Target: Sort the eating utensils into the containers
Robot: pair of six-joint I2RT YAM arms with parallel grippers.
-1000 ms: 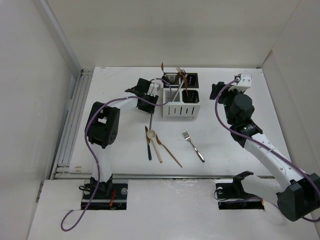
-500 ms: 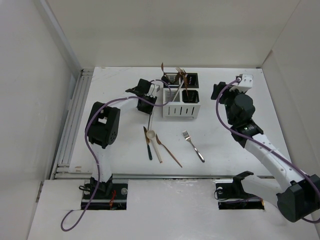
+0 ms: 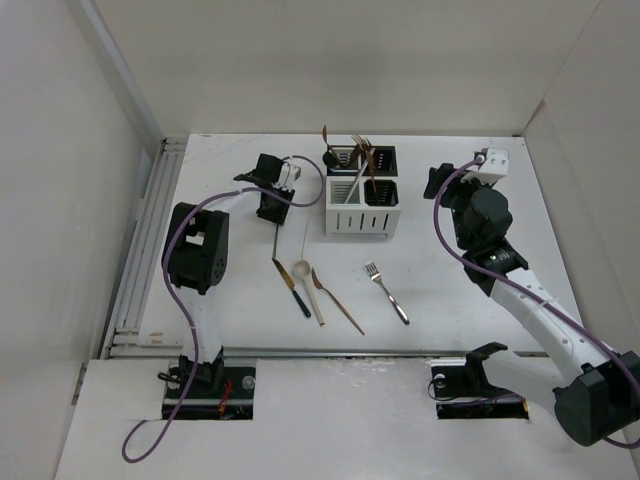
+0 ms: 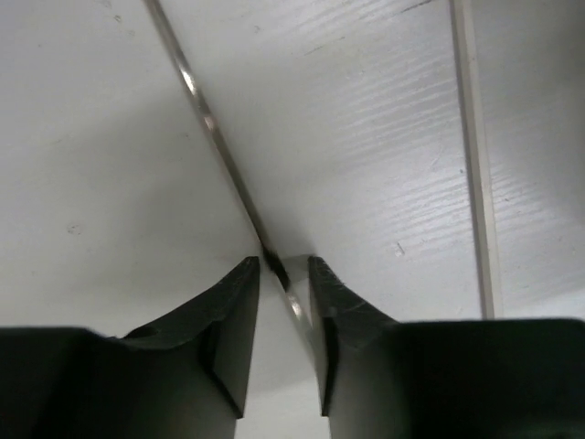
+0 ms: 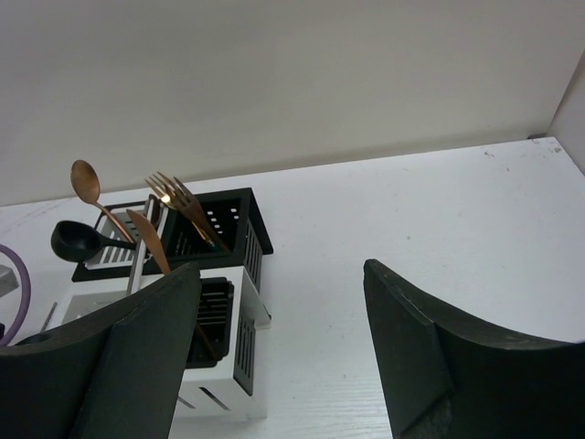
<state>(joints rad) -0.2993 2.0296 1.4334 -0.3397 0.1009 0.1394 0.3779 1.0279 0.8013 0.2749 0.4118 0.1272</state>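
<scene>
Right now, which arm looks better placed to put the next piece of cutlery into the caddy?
Probably left: the left end effector brackets a slim silver utensil beside the caddy, while the right end effector hangs open and empty.

Silver fork [image 3: 387, 293] flat on table [image 3: 430, 300], near side of caddy [image 3: 360, 218]

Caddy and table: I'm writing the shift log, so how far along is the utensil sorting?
Done: a copper spoon, an upright fork and a black spoon stand in the caddy. In hand: the left gripper has a slim silver handle between its jaws; a firm grip isn't clear. Left: a silver fork, a copper-brown knife, a white-bowled spoon and a dark utensil lie on the table.
</scene>
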